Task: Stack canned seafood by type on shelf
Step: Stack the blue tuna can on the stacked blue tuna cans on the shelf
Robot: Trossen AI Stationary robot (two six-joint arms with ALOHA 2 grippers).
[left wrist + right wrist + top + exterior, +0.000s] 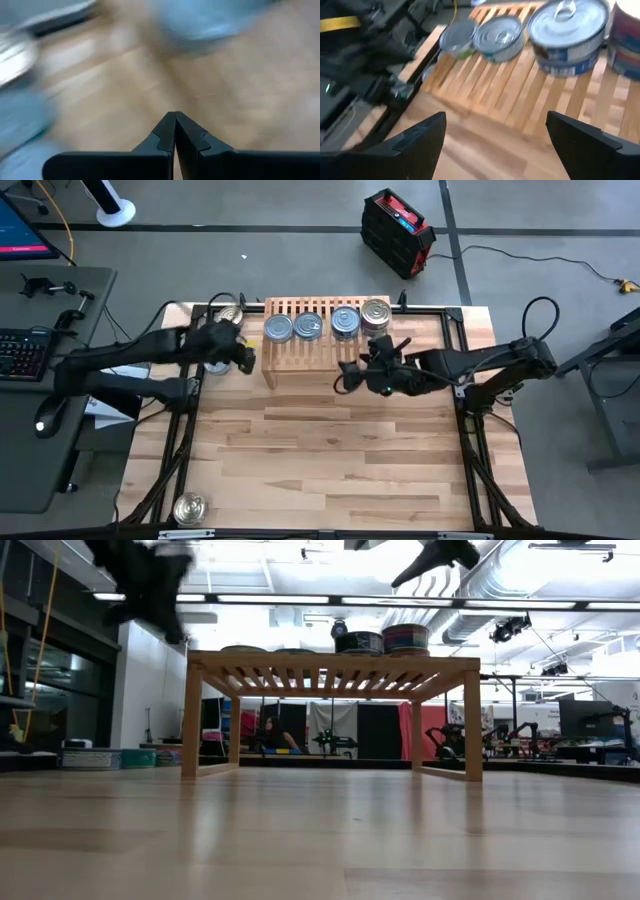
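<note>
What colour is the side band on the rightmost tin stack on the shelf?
Pinkish red, on the rightmost stack; low view shows it best.

The left wrist view is smeared almost all over: only the left gripper (pixel 175 131), its fingers pressed together, reads sharply, while grey-blue blobs at the upper centre and lower left may be tins, though nothing confirms it. In the right wrist view a stack of tins (pixel 626 35) is cut off by the right edge. In the low view both arms are clipped by the top edge, the one at upper left blurred. In the high view, the lid markings of the tins on the shelf (pixel 300 355) are too small to tell, and a lone tin (pixel 189 508) sits near the bottom edge.
</note>
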